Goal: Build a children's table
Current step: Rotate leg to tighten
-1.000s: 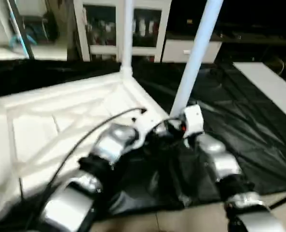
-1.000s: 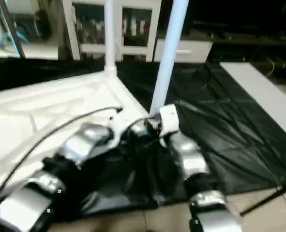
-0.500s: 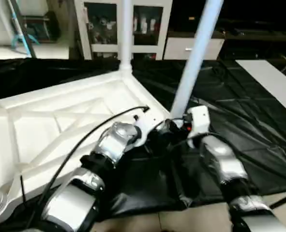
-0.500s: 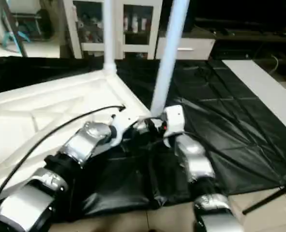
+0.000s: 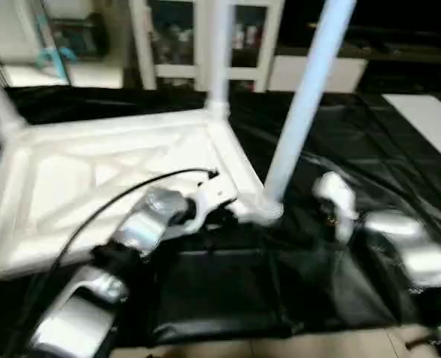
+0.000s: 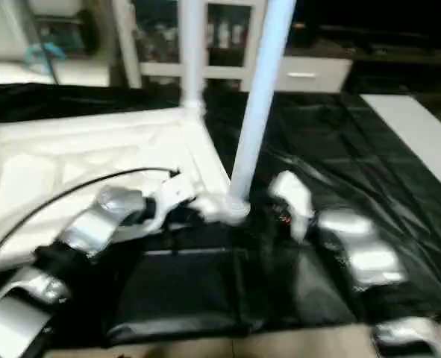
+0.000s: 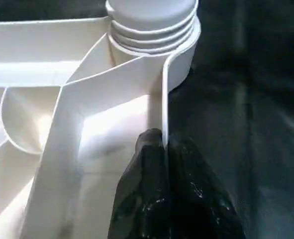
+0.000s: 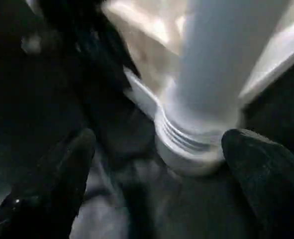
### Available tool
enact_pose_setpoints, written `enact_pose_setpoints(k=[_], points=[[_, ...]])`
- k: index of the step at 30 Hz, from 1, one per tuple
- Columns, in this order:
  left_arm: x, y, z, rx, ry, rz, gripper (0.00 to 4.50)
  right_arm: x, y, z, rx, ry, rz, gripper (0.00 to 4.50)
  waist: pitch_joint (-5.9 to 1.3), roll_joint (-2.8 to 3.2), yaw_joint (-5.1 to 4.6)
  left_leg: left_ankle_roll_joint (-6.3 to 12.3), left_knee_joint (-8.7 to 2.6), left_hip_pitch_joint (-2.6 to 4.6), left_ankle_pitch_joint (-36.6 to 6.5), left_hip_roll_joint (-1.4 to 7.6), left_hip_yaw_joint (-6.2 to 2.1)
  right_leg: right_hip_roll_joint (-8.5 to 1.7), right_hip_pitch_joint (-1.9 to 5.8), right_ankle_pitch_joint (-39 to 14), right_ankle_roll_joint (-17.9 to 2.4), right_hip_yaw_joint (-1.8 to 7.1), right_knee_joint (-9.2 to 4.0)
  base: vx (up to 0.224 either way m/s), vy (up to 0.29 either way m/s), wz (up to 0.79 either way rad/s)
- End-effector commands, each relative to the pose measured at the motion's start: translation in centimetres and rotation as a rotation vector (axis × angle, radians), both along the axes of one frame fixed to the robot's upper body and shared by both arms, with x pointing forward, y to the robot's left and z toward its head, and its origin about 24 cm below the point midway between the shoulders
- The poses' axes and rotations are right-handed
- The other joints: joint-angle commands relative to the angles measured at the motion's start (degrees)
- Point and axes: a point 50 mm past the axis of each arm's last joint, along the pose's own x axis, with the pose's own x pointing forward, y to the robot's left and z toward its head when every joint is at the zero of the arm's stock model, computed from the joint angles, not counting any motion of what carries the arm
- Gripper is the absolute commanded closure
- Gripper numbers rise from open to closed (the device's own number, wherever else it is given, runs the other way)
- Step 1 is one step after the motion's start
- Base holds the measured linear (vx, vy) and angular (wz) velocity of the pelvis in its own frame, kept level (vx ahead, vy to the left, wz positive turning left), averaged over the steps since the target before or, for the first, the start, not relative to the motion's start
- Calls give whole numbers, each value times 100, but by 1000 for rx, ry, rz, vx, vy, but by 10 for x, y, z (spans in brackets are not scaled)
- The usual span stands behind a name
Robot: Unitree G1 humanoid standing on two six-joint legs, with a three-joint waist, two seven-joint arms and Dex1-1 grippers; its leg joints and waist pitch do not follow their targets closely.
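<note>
Three legs stand in the upturned top [image 5: 108,179] on the bench; its fourth corner is cropped — uncertain; left fingers [image 7: 159,164] pinch its rim beside the near leg [image 5: 302,112]; right fingers [image 8: 258,164] wide.

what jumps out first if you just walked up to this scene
The white children's table lies upside down on the black cloth, ribbed underside up, with legs rising from its corners. The nearest leg stands tall in the corner socket closest to the robot. The left pincer is shut on the table's rim beside that socket, and the right pincer stands open, its fingers either side of the leg's base without touching.
</note>
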Motion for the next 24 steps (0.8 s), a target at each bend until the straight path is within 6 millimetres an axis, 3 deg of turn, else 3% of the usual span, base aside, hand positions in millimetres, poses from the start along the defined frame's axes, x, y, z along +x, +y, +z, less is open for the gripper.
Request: enact_pose_setpoints(k=[1, 3, 6, 7, 10, 14, 17, 24], points=[[-16, 5, -19, 60, 105, -90, 450, -6, -4, 1, -48, 40, 59, 5, -304, -111, 46, 556, -345, 2, -1381, 140, 55, -150, 215, -1573, -1219, 238, -330, 52, -14, 7], [-20, 8, -18, 61, 126, -117, 450, -7, -7, 1, -74, 48, 65, 5, -326, -112, 65, 590, -338, -33, -1113, 135, 50, -154, 264, -1300, -1280, 232, -277, 26, -7, 3], [-27, 13, -16, 66, 150, -204, 450, -2, -8, 3, -90, 5, 42, 5, -337, -111, 88, 593, -324, -31, -904, 129, 53, -153, 276, -1111, -1321, 229, -246, 0, 0, 0], [-30, 14, -15, 65, 166, -238, 450, -2, 0, 3, -70, -5, 66, 5, -347, -103, 89, 605, -312, -18, -777, 128, 60, -138, 278, -899, -1382, 232, -207, 0, 0, 0], [-32, 14, -14, 63, 176, -251, 450, -4, 7, 1, -56, -6, 98, 5, -333, -88, 80, 575, -325, -16, -872, 142, 57, -127, 285, -896, -1439, 226, -203, 0, 0, 0], [-34, 10, -12, 65, 176, -266, 450, -4, 25, -3, -2, 9, 151, 5, -320, -77, 92, 447, -346, 14, -1159, 148, 61, -133, 265, -1237, -1348, 240, -247, 0, 0, 0], [-34, 10, -12, 68, 174, -273, 450, -5, 29, -4, 6, 22, 177, 5, -326, -74, 97, 370, -351, 22, -1208, 149, 54, -128, 267, -1196, -1340, 249, -236, 0, 0, 0], [-34, 9, -11, 73, 171, -271, 450, -3, 33, -6, 5, 32, 194, 69, -346, -87, 93, 409, -328, 3, -1002, 126, 56, -123, 293, -965, -1361, 259, -202, 0, 0, 0]])
